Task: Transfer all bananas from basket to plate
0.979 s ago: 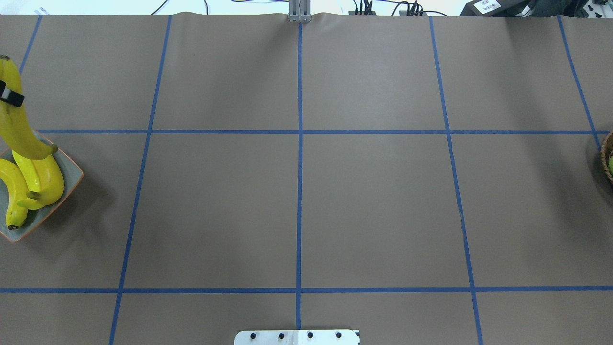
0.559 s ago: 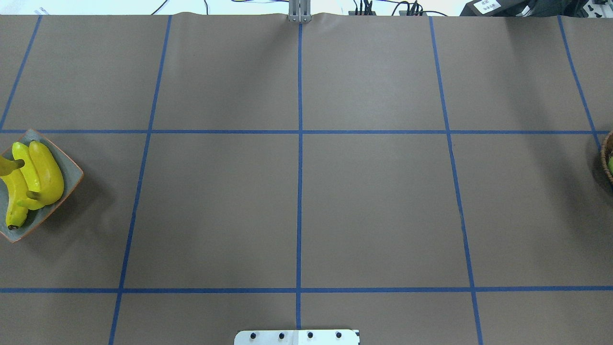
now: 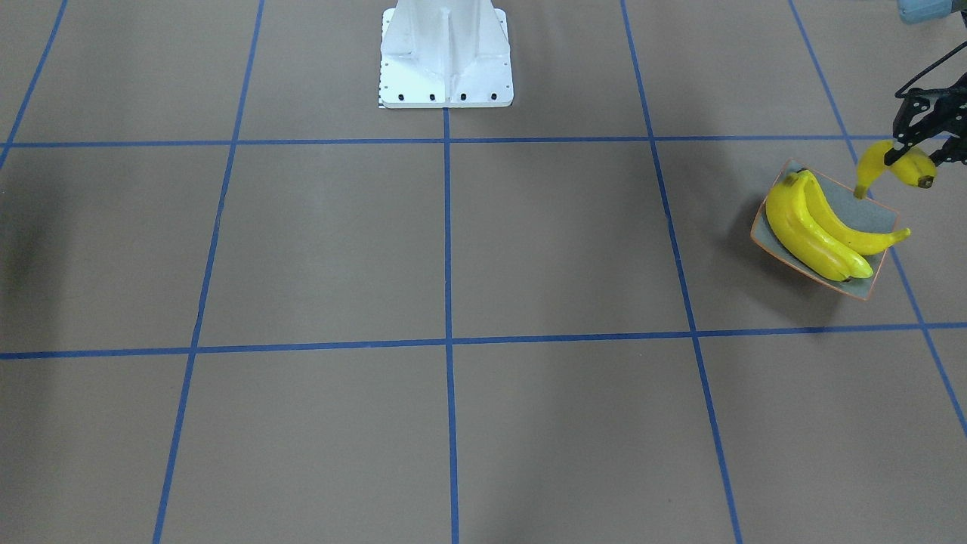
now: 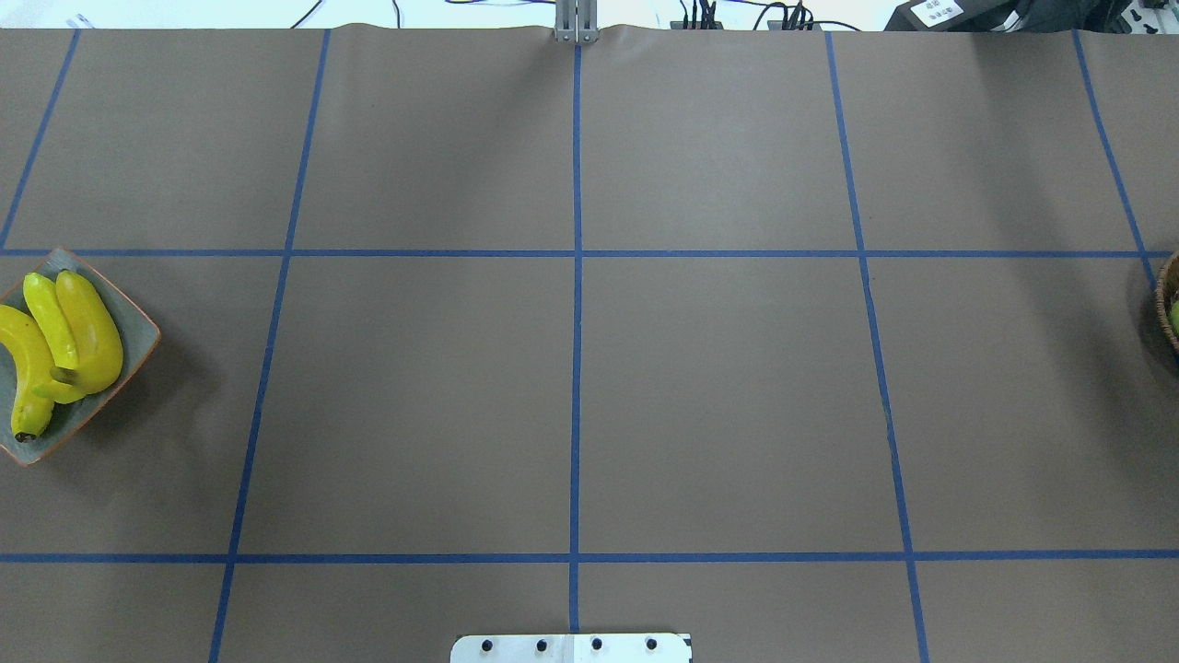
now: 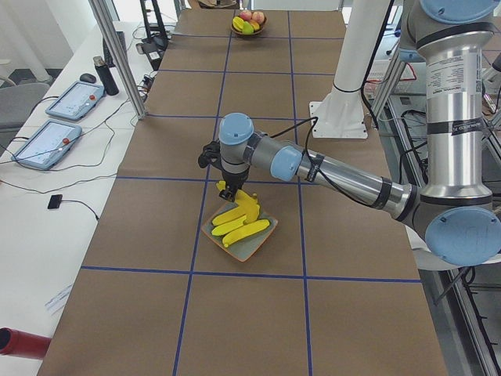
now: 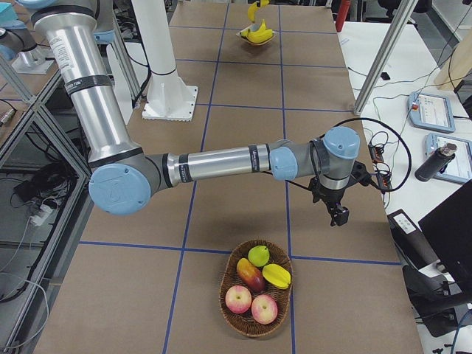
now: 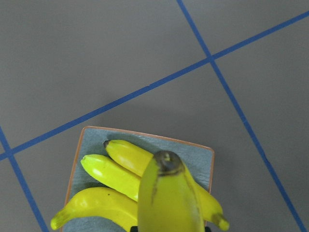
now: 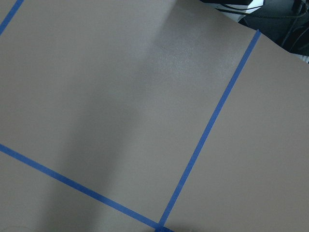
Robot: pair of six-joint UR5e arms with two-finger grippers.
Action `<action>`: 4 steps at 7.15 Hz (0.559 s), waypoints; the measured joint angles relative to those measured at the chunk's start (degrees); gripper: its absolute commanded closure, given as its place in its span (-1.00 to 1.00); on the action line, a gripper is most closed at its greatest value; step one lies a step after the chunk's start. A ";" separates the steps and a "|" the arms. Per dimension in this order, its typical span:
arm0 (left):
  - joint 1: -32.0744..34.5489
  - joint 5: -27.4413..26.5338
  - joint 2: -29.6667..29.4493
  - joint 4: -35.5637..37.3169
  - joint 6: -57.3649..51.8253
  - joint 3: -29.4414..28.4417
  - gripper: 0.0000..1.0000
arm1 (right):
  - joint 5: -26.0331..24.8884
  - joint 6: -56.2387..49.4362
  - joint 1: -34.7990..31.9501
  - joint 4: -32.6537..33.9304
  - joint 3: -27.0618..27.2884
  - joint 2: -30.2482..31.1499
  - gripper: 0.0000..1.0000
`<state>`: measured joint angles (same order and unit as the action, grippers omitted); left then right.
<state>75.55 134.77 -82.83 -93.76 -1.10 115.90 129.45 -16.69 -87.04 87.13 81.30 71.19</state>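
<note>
My left gripper (image 3: 906, 155) is shut on a yellow banana (image 3: 872, 162) and holds it high above the grey plate (image 3: 880, 219). The held banana fills the foreground of the left wrist view (image 7: 166, 198). Three more bananas (image 4: 87, 331) lie on the plate (image 4: 138, 336), which has an orange rim. The brown basket (image 6: 228, 295) stands at the table's far right end. It holds apples, a green fruit and a yellow fruit. My right gripper (image 6: 339, 216) hangs beside the basket, above bare table. I cannot tell whether it is open or shut.
Brown paper with blue tape lines covers the table (image 4: 571, 368). The white robot base (image 3: 446, 57) stands at the table's robot side. Tablets and cables lie on a side table (image 5: 63, 133). A metal post (image 5: 117, 55) stands at the table's edge.
In the overhead view the held banana and a gripper finger have moved out past the left edge. The bananas on the plate have not moved.
</note>
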 measured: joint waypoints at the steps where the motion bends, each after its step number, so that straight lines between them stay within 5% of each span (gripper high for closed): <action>1: -1.79 -2.88 0.11 0.67 -0.14 0.01 1.00 | -0.02 0.01 0.01 -0.02 0.01 0.14 -0.99; 4: -9.06 -13.91 -2.42 7.53 -0.21 0.63 1.00 | 0.02 0.08 0.03 -0.05 0.11 0.60 -0.98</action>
<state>66.49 120.86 -85.24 -86.23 -1.32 116.54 129.46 -16.62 -87.01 87.08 81.40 71.80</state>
